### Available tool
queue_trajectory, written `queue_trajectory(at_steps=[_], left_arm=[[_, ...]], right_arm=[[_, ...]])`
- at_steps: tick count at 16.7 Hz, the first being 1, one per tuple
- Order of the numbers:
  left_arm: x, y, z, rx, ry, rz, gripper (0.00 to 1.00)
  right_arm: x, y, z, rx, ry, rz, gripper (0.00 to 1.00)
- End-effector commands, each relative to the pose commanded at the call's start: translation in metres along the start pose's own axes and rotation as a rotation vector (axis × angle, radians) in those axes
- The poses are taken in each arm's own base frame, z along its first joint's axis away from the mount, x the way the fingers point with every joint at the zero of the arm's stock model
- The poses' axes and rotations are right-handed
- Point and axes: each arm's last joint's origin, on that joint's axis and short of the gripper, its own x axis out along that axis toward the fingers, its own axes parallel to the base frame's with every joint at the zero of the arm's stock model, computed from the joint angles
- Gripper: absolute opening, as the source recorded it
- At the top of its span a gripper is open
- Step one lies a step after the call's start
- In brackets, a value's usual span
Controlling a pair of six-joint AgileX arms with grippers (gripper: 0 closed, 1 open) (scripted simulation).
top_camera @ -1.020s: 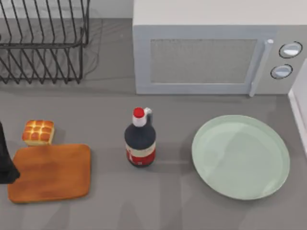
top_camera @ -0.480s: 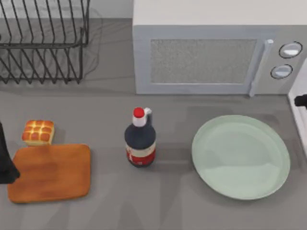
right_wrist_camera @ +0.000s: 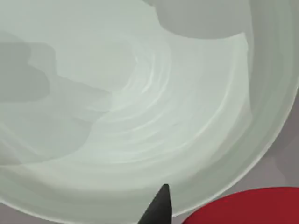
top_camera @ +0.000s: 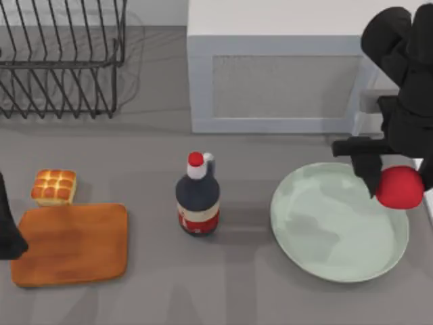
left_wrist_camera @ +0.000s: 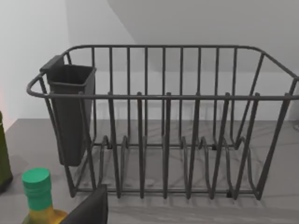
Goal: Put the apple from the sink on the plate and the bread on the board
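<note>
Right gripper (top_camera: pixel 396 181) hangs at about 3 o'clock on the tabletop (top_camera: pixel 243 284), its fingers pinching the apple (top_camera: pixel 400 187), which sits above the right-hand rim of the plate (top_camera: pixel 325 237) rather than over its middle. In the right wrist view the apple (right_wrist_camera: pixel 247 207) shows as a red arc beside one dark fingertip (right_wrist_camera: pixel 159 207), with the pale plate (right_wrist_camera: pixel 117 93) spread out below, so I judge the carry is nearly over and the release is the step in hand. To do it well I would shift toward 9 o'clock until the apple is over the plate's flat centre, lower until it is just off the surface, then part the fingers slowly; a round fruit dropped near the raised rim may roll off toward the tabletop edge. The microwave (top_camera: pixel 277 74) stands close behind at 12 o'clock, so I would keep the arm clear of it. Left arm (top_camera: pixel 8 223) is parked at 9 o'clock beside the board (top_camera: pixel 71 244); I cannot tell how its fingers stand. The bread (top_camera: pixel 54 187) still lies on the tabletop just off the board's far left corner, touching nothing I can confirm. A dark bottle (top_camera: pixel 197 200) stands between board and plate, well clear of both. The left wrist view looks at the dish rack (left_wrist_camera: pixel 163 121).
</note>
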Motion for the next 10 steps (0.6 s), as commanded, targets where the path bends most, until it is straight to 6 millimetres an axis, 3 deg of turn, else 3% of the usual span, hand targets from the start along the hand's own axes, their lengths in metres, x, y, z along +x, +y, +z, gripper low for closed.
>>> queue_trajectory(at_steps=[5, 10], left_arm=[[0.000, 0.000, 0.000, 0.000, 0.000, 0.000, 1.00], [0.000, 0.000, 0.000, 0.000, 0.000, 0.000, 1.00]], right_arm=[[-0.020, 0.042, -0.007, -0.004, -0.090, 0.034, 0.00], [-0.021, 0.044, -0.008, -0.004, -0.096, 0.037, 0.00]])
